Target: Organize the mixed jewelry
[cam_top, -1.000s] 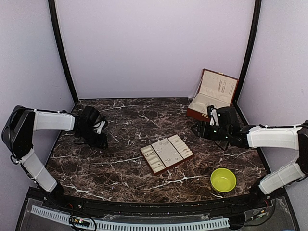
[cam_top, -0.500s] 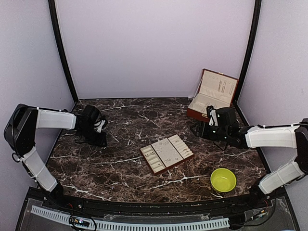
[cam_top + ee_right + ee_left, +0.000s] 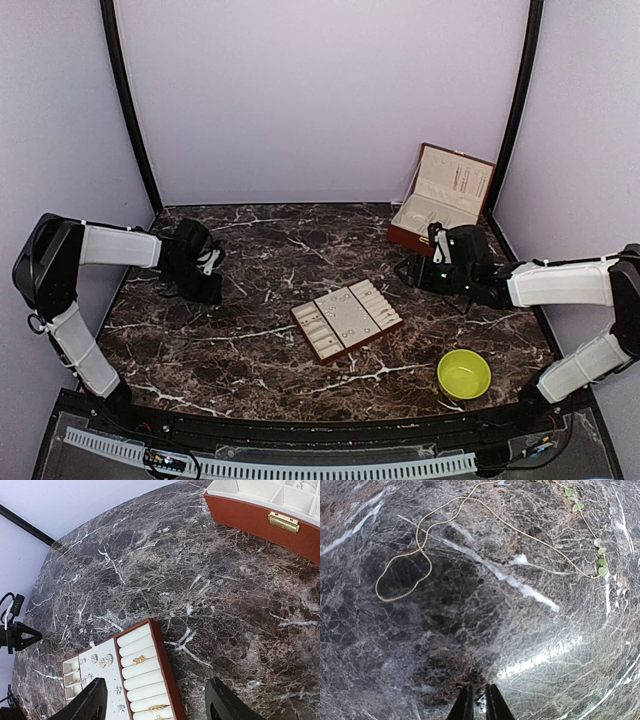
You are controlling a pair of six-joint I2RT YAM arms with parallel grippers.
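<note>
A thin pale gold chain loop lies on the dark marble table in the left wrist view. The same chain carries small green charms at its right. My left gripper is low over the table at the far left. Its fingers are nearly together, with a tiny silvery piece between them. My right gripper is open and empty, hovering between the compartment tray and the reddish-brown box. The tray holds several rings and studs.
A yellow-green bowl stands at the front right. The box is open, with its lid leaning against the back right corner. Black frame posts and lilac walls enclose the table. My left arm shows at the right wrist view's left edge.
Both arms have shifted only slightly. The left gripper has edged right along the table. The right gripper has barely moved. The tray, bowl and box have not moved.
</note>
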